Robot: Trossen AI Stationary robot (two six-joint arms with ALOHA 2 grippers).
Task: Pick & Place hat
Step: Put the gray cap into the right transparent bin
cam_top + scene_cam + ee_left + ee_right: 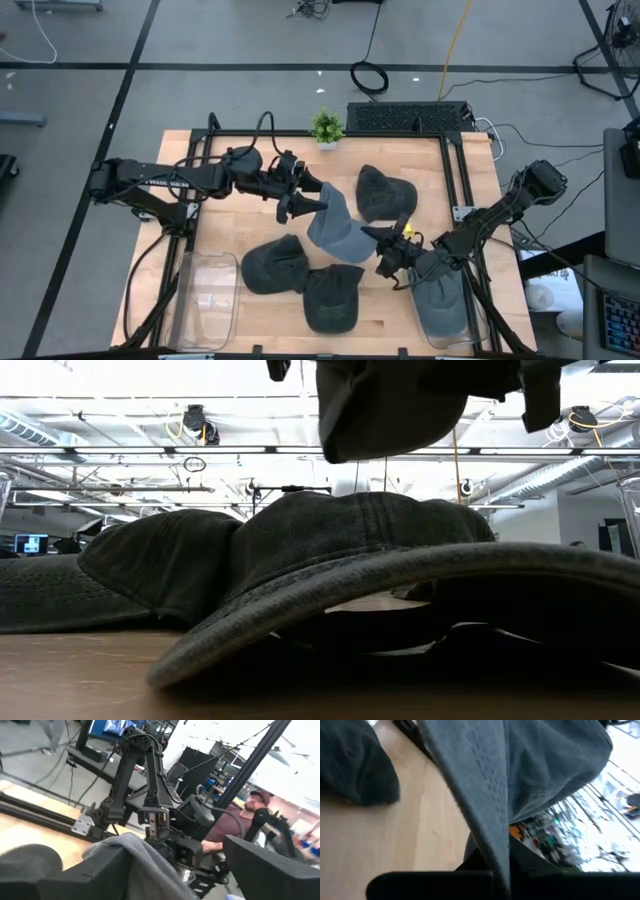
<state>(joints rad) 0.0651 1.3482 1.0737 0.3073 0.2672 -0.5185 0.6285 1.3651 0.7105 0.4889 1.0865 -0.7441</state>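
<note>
Hat point(335, 228), grey, held up mid-worktop point(250, 195) w/ right gripper point(385, 240), jaws clamped on it.

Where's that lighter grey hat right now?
In the high view the light grey hat is held up over the table's middle by the right gripper, with dark caps lying around it.

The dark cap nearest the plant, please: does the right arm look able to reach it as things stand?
Probably not yet. The right gripper seems to hold the grey cap, lifted. The dark cap lies uncovered just beyond, so reach looks fine once freed.
</note>
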